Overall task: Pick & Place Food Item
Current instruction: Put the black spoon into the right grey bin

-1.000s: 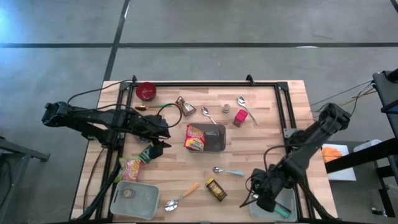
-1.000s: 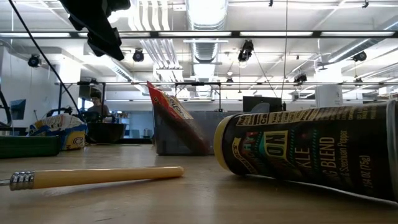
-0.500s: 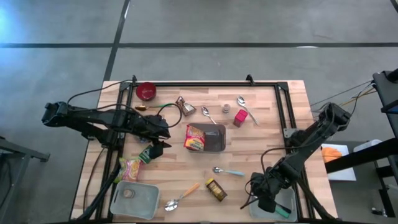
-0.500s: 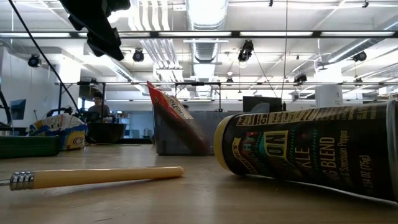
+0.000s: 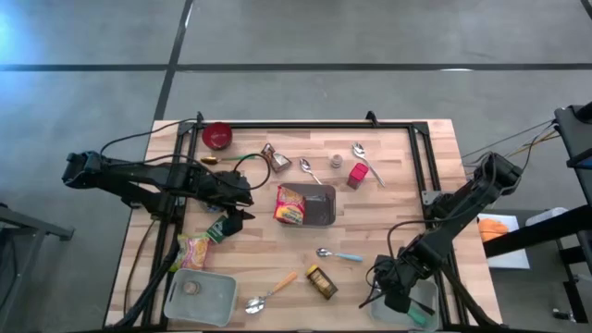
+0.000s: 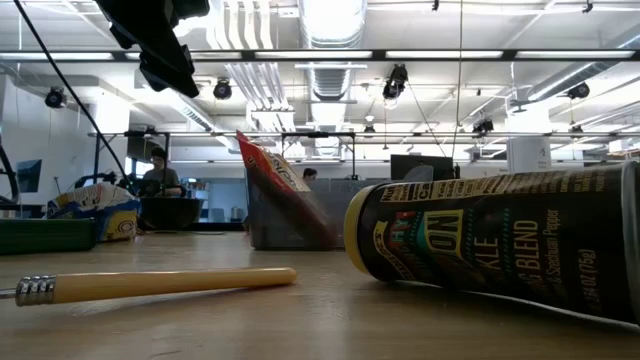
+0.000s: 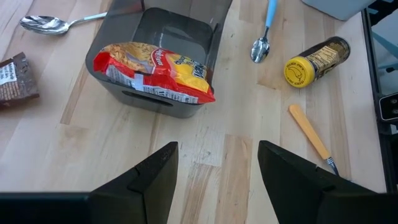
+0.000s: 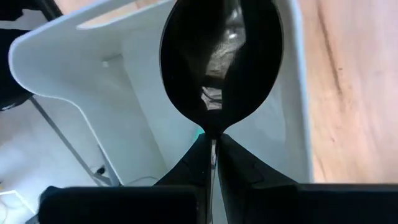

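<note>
Looks mostly done to me: the crinkly red-and-yellow noodle packet (image 7: 155,64) already sits in the smooth grey plastic bin (image 7: 186,37) mid-bench. Left hand (image 7: 214,180) hovers just left of it, fingers parted, empty. Right hand (image 8: 212,158), near-right, pinches a shiny spoon (image 8: 221,56) over a white tray (image 8: 118,93).

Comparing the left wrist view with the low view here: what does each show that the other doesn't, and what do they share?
Only the left wrist view shows the left gripper's fingers apart over bare wood, a blue-handled spoon, a silver spoon and a brown packet. Only the low view shows the room behind the table, with a seated person and ceiling lights. Both show the grey bin with the red and yellow noodle packet propped in it, the spice jar lying on its side, and the yellow handle.
</note>
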